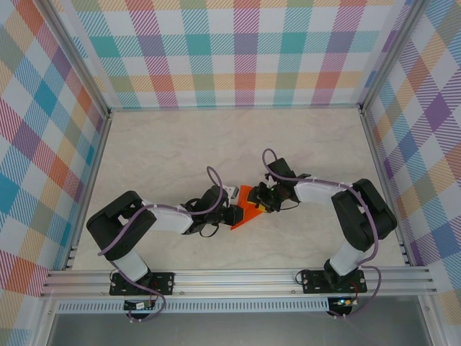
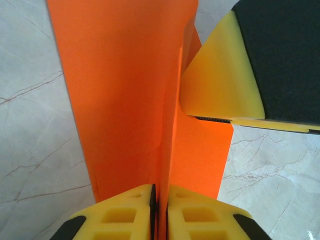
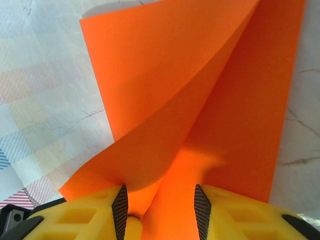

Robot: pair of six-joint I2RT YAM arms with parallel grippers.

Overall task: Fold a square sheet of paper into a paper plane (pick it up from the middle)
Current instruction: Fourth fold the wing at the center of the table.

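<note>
The square sheet of paper [image 1: 246, 209] is bright orange, partly folded, and lying on the table between both grippers. My left gripper [image 2: 160, 189] is shut on an upright crease of the sheet [image 2: 125, 85], which runs straight away from its fingertips. In the top view the left gripper [image 1: 234, 215] meets the sheet from the left and the right gripper [image 1: 261, 200] from the right. My right gripper [image 3: 160, 195] has its jaws apart, and a curved flap of the sheet [image 3: 200, 90] bulges loosely between them. One right finger [image 2: 220, 80] presses the sheet's side. A paper plane is out of view.
The marble-pattern tabletop [image 1: 216, 144] is ringed by checked walls with aluminium rails [image 1: 238, 277] along the near edge. Both arms bend inward and meet at the table's middle.
</note>
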